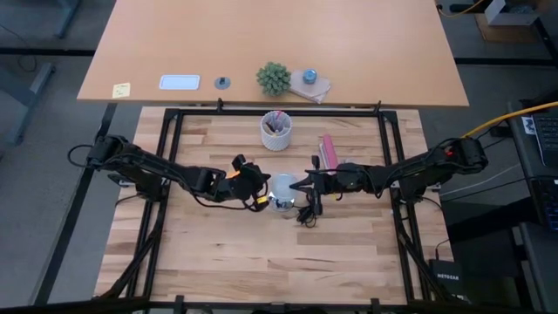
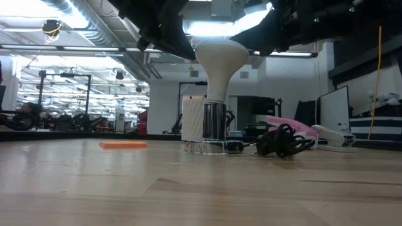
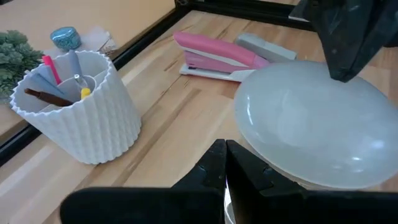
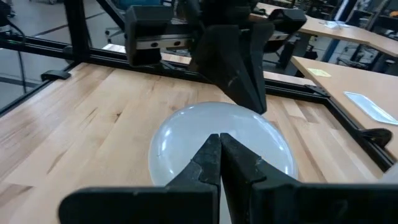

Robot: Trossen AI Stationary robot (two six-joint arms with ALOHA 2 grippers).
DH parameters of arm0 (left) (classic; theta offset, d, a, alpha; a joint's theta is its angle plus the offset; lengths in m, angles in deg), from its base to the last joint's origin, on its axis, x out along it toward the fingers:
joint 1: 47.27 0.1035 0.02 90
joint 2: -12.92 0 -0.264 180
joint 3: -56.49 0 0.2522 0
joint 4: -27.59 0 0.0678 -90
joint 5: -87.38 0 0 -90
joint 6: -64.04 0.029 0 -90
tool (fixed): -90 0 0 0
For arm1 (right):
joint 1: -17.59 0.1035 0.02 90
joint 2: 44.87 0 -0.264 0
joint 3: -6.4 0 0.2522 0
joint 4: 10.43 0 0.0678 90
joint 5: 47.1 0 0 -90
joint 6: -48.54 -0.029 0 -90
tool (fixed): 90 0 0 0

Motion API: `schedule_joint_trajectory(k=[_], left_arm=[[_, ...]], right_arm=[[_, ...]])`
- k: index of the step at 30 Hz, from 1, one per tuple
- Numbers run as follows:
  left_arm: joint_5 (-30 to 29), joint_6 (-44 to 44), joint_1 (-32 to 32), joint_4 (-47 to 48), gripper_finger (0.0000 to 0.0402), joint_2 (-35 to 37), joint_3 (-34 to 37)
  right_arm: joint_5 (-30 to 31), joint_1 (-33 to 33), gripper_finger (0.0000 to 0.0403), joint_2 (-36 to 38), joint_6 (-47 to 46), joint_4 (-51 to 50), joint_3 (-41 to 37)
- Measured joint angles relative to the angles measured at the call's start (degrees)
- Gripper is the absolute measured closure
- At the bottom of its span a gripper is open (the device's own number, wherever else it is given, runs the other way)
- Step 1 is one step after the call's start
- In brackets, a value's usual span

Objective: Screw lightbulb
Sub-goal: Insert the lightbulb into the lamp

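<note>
The white lightbulb (image 2: 220, 63) stands upright, its narrow base in the round silvery fitting (image 2: 214, 122) on the table's middle. The fitting's black cord (image 2: 282, 141) lies coiled to its right. In the high view the bulb (image 1: 283, 186) sits between my two grippers. My left gripper (image 1: 261, 192) is shut at the bulb's left side. My right gripper (image 1: 307, 185) is shut at its right side. The bulb's dome shows in the left wrist view (image 3: 311, 124) and in the right wrist view (image 4: 186, 134). My left gripper lies with its shut fingertips (image 4: 252, 99) against the left side of the bulb's rounded wide end (image 2: 200, 55), slanting down from the table's left. The bulb stays upright in the fitting. My right gripper lies with its shut fingertips (image 3: 343, 70) against the right side of the bulb's wide end (image 2: 244, 50), slanting down from the table's right, opposite the left gripper.
A white ribbed cup of pens (image 1: 277, 129) stands behind the bulb toward the far edge. A pink stapler (image 1: 329, 150) lies at the far right of it. An orange flat thing (image 2: 122, 144) lies at the left. A desk with a small plant (image 1: 273, 78) stands beyond the table.
</note>
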Motion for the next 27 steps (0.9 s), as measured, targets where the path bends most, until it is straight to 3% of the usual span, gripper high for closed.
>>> schedule_joint_trajectory(k=[13, 27], left_arm=[[-2.24, 5.33, -0.81, -1.29, 0.0400, 0.79, -1.76], [1.29, 3.47, -9.11, -1.46, 0.0400, 0.38, -2.56]], right_arm=[[0.37, -0.04, 0.0394, -0.01, 0.01, 0.24, 0.00], [3.48, -0.04, 0.0394, -0.03, 0.01, 0.39, 0.00]])
